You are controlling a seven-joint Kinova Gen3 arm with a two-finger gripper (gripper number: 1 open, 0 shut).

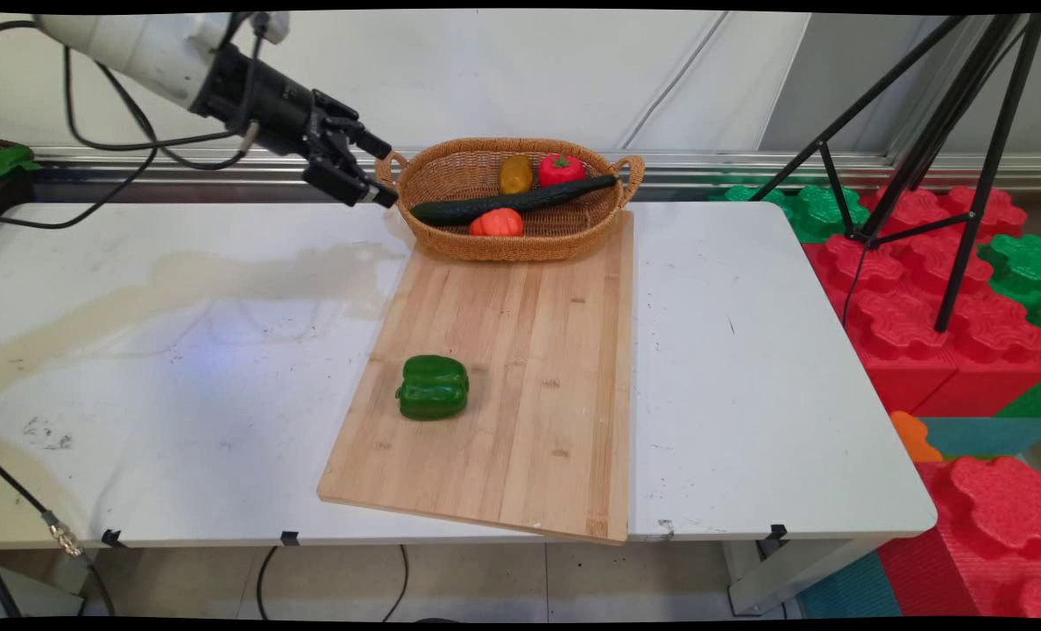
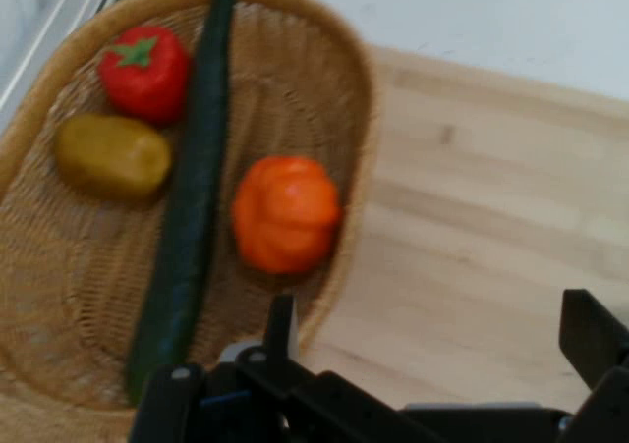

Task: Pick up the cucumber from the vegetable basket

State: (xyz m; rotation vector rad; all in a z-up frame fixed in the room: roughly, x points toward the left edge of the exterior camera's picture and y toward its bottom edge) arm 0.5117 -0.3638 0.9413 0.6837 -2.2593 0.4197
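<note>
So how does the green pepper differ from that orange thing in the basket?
The green pepper lies alone on the wooden cutting board; the orange vegetable sits inside the wicker basket, beside a long cucumber. The pepper is dark green and blocky; the orange one is rounder and ribbed. The pincer hovers near the basket, far from the pepper. Both look glossy.

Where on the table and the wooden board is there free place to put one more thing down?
The cutting board is bare except for the green pepper near its left edge. The table is bare right of the board and left of it. The basket is crowded: cucumber, tomato, orange pumpkin, yellowish potato. The open gripper hangs at its left handle.
</note>
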